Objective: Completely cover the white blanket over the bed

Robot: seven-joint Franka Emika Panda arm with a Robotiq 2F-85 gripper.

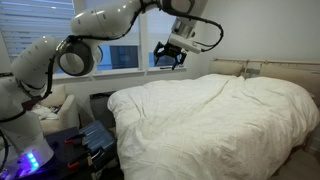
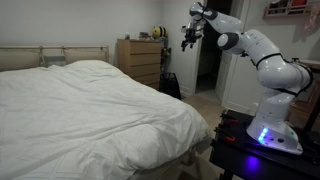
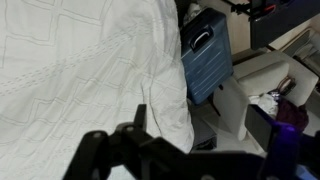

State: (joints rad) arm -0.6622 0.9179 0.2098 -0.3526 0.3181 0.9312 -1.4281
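In an exterior view, your end effector (image 1: pixel 168 55) hangs released and empty in the air, well clear of the white blanket (image 1: pixel 215 115) spread over the bed (image 1: pixel 275 70). In an exterior view, the white blanket (image 2: pixel 90 110) drapes past the mattress corner. In the wrist view, its edge hangs beside a dark blue case (image 3: pixel 205 62).

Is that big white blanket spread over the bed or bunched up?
Spread. In both exterior views the blanket lies wrinkled across the bed, reaching close to its head end and hanging over the side.
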